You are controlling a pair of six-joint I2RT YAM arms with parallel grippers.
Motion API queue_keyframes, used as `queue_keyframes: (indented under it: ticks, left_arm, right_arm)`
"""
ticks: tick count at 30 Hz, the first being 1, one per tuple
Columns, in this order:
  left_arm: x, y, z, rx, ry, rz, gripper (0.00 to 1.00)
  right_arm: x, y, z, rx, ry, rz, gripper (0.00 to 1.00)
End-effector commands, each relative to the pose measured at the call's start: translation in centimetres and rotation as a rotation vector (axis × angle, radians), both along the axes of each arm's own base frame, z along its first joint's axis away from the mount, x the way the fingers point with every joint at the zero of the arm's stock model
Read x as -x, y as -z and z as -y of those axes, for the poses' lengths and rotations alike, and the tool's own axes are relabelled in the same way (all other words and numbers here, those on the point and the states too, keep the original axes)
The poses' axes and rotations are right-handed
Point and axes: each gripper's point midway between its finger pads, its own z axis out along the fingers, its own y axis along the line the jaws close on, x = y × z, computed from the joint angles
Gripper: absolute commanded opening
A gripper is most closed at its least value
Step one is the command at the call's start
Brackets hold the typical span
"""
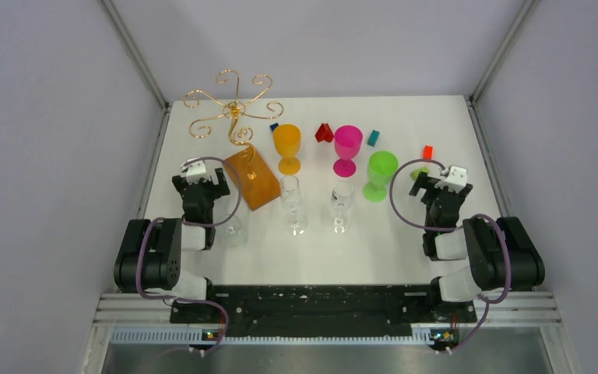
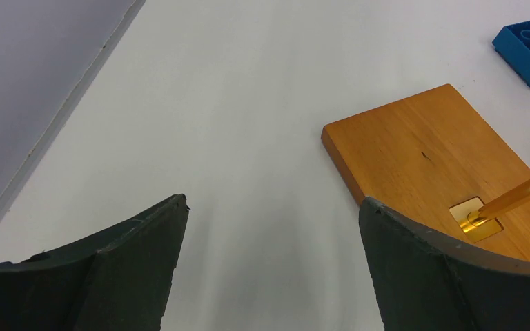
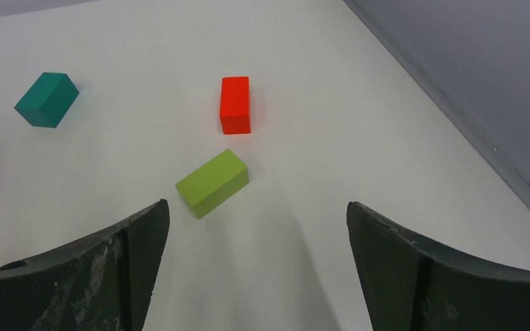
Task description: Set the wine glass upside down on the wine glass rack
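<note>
L gripper (image 2: 272, 201), R gripper (image 3: 256, 205) both spread wide, empty; wine glass rack (image 1: 252, 178) near worktop (image 1: 405, 234) left edge, beside L gripper.

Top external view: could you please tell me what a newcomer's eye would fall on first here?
The gold wire wine glass rack, with curled scrolls above its orange-brown wooden base, stands out at the far left of the table. To its right, an orange goblet, a pink goblet and a green goblet draw the eye, with two clear wine glasses upright toward the near edge.
</note>
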Motion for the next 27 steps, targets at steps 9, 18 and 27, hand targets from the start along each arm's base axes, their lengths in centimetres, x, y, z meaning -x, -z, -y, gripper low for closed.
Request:
queue_keyframes:
  ticks: [9,18,27]
  left_arm:
    - [-0.6,-1.7,0.0,-0.003,0.002,0.063,0.99]
    - [-0.5,-2.1,-0.6,-0.004,-0.028,0.078,0.99]
    - [1.0,-5.2,-2.4,0.038,-0.157,0.098,0.99]
  right_arm:
    - [-0.3,-1.4,-0.1,-0.016,0.007,0.062,0.99]
    - [-0.6,-1.4,-0.5,-0.008,-0.024,0.053,0.99]
    - [-0.6,-1.3,-0.6,-0.007,-0.025,0.052,0.99]
